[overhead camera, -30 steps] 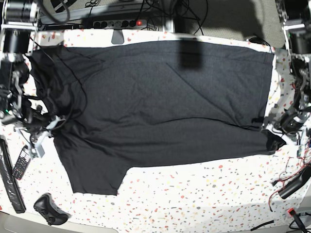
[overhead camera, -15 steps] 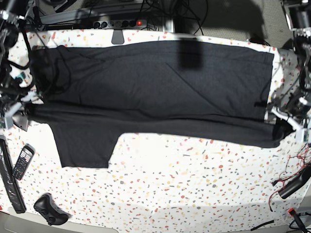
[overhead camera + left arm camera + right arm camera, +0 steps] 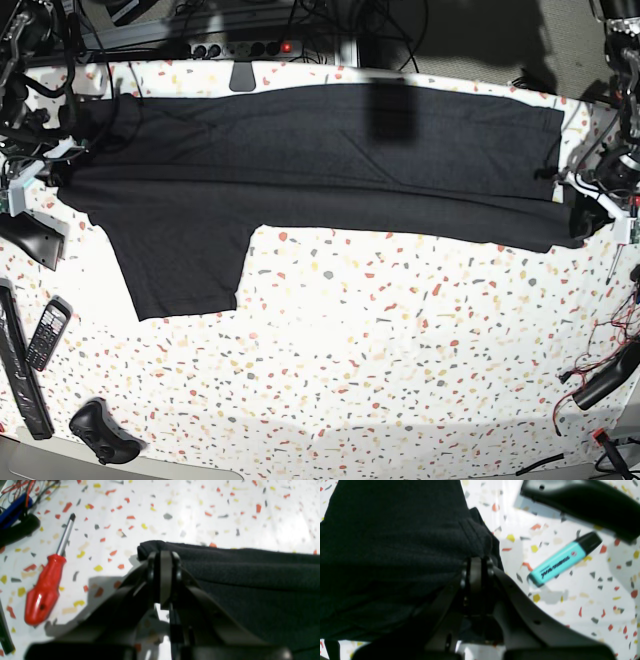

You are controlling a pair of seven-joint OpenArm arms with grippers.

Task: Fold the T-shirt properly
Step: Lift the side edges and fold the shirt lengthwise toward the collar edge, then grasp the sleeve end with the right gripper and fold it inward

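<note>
The black T-shirt (image 3: 320,165) lies in a long band across the far half of the table, with one sleeve (image 3: 185,260) sticking out toward the near side. My left gripper (image 3: 577,197) is at the base view's right, shut on the shirt's folded edge (image 3: 225,562); the left wrist view shows the closed gripper (image 3: 163,562) pinching the cloth. My right gripper (image 3: 48,172) is at the base view's left, shut on a thick hem of the shirt (image 3: 395,542); it also shows in the right wrist view (image 3: 476,566). No rainbow print shows.
A red screwdriver (image 3: 42,597) and cables lie by the left gripper. A turquoise highlighter (image 3: 560,560) and a black handle (image 3: 582,502) lie by the right gripper. A phone (image 3: 45,335), a black controller (image 3: 100,430) and a power strip (image 3: 245,47) sit around the edges.
Both grippers have moved toward the far side, carrying the shirt's near edge with them. The shirt's band is narrower and the sleeve has shifted farther from the near edge.
</note>
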